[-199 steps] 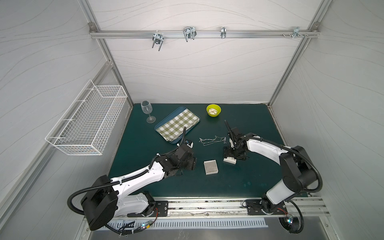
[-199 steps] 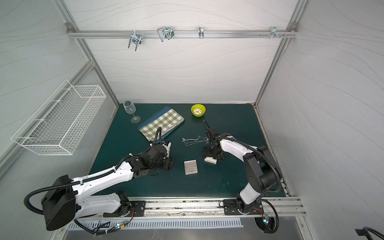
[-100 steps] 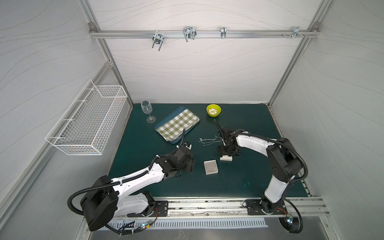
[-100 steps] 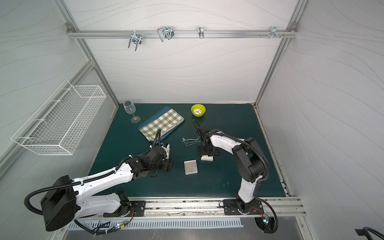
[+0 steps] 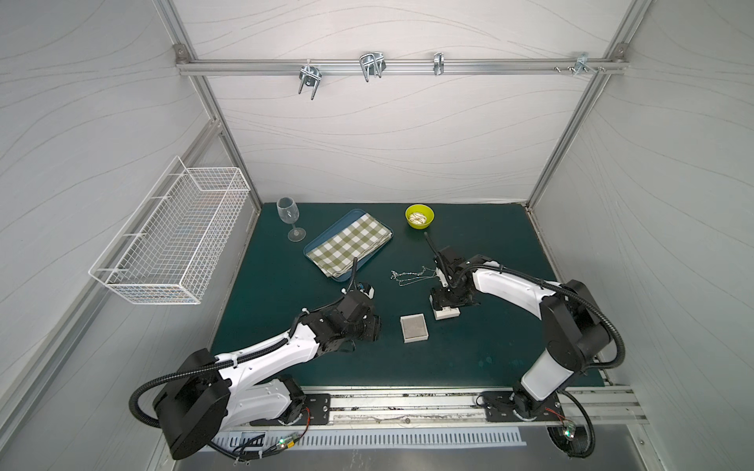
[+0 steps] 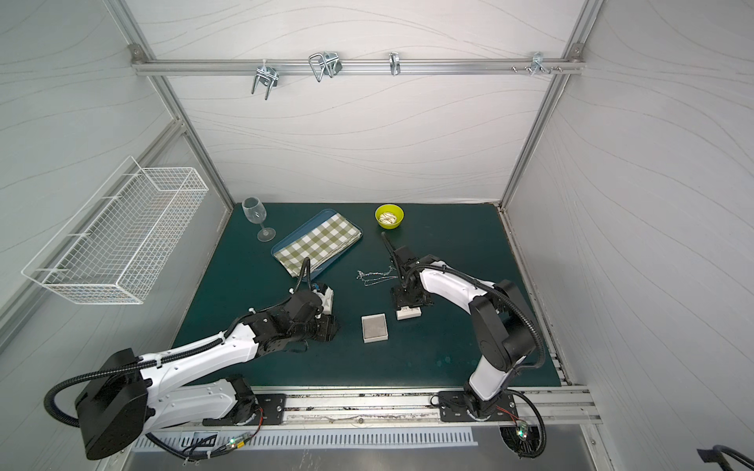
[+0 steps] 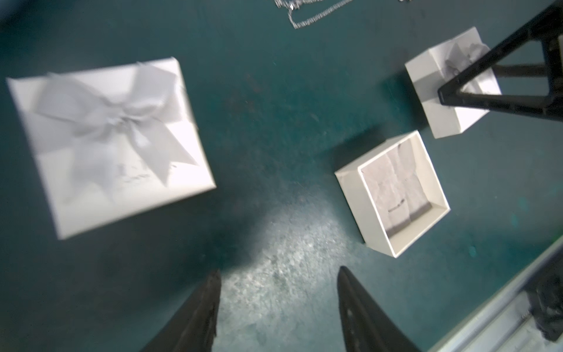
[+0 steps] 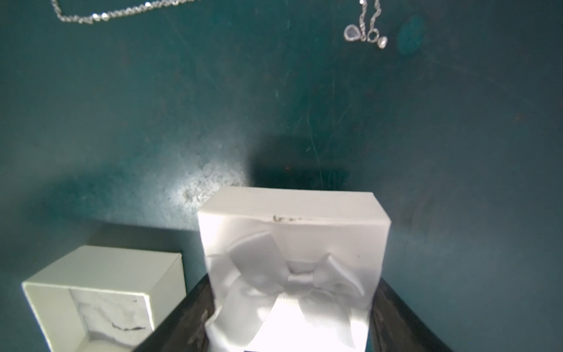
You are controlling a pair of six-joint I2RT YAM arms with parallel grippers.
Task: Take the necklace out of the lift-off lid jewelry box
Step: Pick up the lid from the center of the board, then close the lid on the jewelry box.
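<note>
The right gripper (image 8: 295,283) has resettled astride the lid (image 8: 289,243) beside the box (image 5: 414,328), grip unclear; left gripper (image 7: 279,274) gapes empty; necklace (image 5: 410,278) stays on the mat (image 5: 285,285) beyond the box, so removal looks done.

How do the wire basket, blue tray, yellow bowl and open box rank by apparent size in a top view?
1. wire basket (mounted higher, nearer the camera)
2. blue tray
3. open box and yellow bowl: about alike, unranked
</note>
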